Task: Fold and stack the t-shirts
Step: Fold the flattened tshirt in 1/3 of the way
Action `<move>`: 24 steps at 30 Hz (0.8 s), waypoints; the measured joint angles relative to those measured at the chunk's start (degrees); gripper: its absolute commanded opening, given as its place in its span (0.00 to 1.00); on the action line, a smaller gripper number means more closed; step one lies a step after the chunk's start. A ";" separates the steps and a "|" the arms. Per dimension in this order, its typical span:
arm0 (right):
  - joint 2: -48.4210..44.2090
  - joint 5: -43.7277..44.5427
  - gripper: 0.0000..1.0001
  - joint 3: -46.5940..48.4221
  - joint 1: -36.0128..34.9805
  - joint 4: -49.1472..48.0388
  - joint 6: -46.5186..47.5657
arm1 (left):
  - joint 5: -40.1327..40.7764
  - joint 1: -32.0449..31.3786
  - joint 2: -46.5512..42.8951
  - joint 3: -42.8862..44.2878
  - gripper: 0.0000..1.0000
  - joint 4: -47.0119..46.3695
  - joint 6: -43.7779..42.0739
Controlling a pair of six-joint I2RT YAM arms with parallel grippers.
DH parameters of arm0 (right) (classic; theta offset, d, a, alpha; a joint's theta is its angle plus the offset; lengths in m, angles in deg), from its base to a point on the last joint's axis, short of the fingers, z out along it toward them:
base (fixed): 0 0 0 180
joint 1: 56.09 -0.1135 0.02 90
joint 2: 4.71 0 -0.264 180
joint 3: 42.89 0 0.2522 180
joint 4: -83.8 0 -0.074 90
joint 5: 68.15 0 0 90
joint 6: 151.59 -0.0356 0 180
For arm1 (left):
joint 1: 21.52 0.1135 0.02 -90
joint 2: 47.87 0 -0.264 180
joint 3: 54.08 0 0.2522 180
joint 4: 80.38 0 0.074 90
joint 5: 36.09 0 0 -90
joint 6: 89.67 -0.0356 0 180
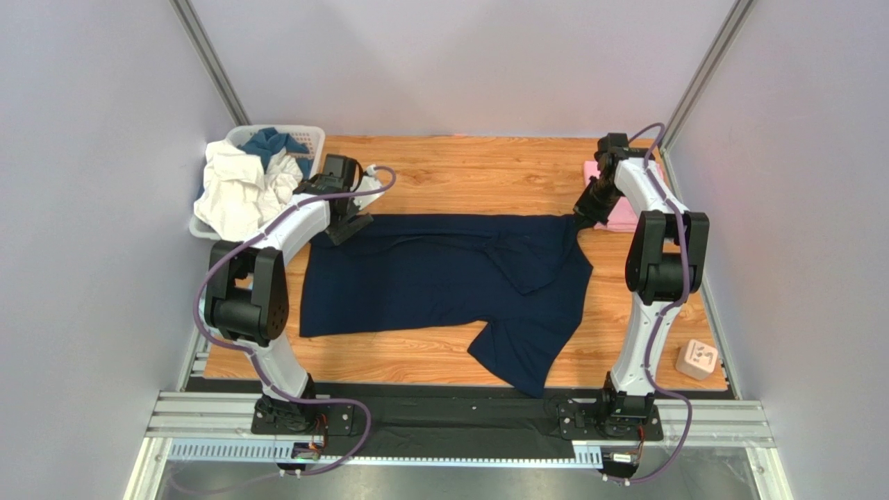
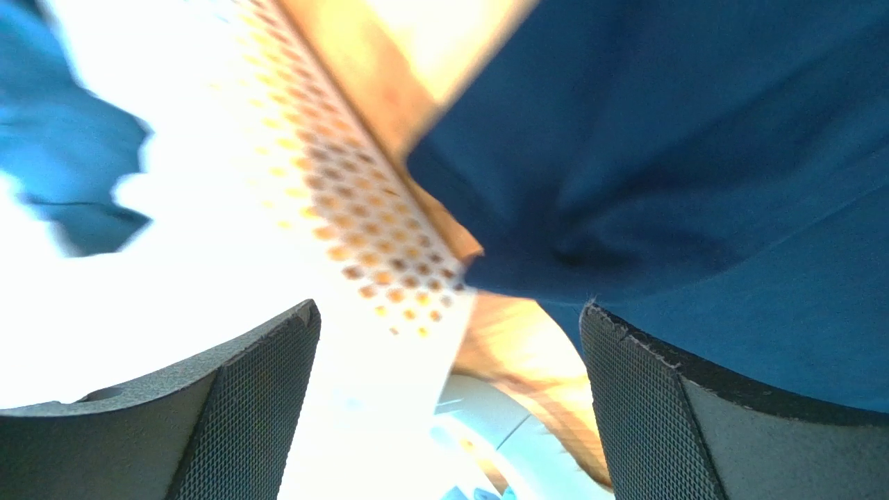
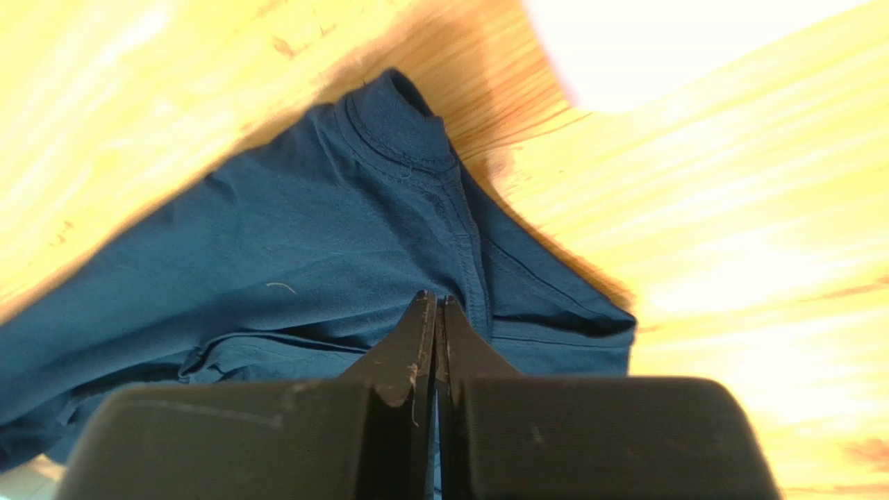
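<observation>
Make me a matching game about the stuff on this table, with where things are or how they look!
Things:
1. navy shirt
2. basket
3. left tool
4. right tool

Clues:
A. wide open
B. spread out across the middle of the table
C. shut at the shirt's far corner
D. in the far left corner, stuffed with clothes

Pairs: 1-B, 2-D, 3-A, 4-C
</observation>
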 measured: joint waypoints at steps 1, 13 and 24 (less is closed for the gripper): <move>0.00 0.44 0.00 0.57 0.02 0.39 0.00 | 0.00 -0.66 -0.81 0.87 1.00 0.28 0.59; -1.97 -5.62 0.00 -5.99 -2.89 -0.94 -0.50 | -3.54 -10.43 -0.57 6.54 1.00 3.76 6.71; 2.73 -9.40 0.00 -5.60 -6.14 -3.67 -1.16 | -4.48 -10.88 21.20 20.57 1.00 6.43 9.57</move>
